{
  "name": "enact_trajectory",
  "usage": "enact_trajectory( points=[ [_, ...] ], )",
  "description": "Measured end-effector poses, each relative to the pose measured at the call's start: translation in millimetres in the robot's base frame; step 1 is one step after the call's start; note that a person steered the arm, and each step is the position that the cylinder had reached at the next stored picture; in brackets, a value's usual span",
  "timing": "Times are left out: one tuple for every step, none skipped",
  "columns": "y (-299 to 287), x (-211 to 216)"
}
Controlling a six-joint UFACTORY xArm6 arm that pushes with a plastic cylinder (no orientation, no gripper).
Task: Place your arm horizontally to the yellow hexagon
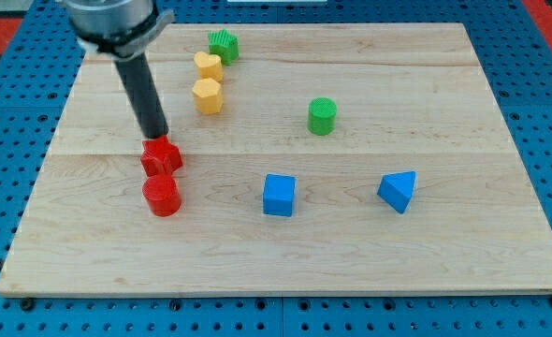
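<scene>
Dark rod (140, 84), top cut off by frame, leaned; the tip (157, 137) touched red star block (161, 155), at eight o'clock from yellow hexagon (207, 95). No fingers fitted.

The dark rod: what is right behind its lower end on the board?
My tip meets the top edge of the red star block. The rod covers a strip of wooden board behind it; whether tip and block touch is unclear.

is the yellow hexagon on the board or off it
On the board. The yellow hexagon sits on the wooden board near the view's top, just below the yellow heart; my tip is lower left, at the red star.
</scene>
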State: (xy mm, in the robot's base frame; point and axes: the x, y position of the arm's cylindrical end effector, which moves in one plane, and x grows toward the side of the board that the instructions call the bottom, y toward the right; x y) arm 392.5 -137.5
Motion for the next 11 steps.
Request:
enact_trajectory(
  points=[
    [104,6],
    [118,45],
    [131,35],
    [114,28],
    [104,2],
    [103,-19],
    [52,-37],
    [49,-41],
    [85,-17],
    [87,-6],
    [113,51]
  ],
)
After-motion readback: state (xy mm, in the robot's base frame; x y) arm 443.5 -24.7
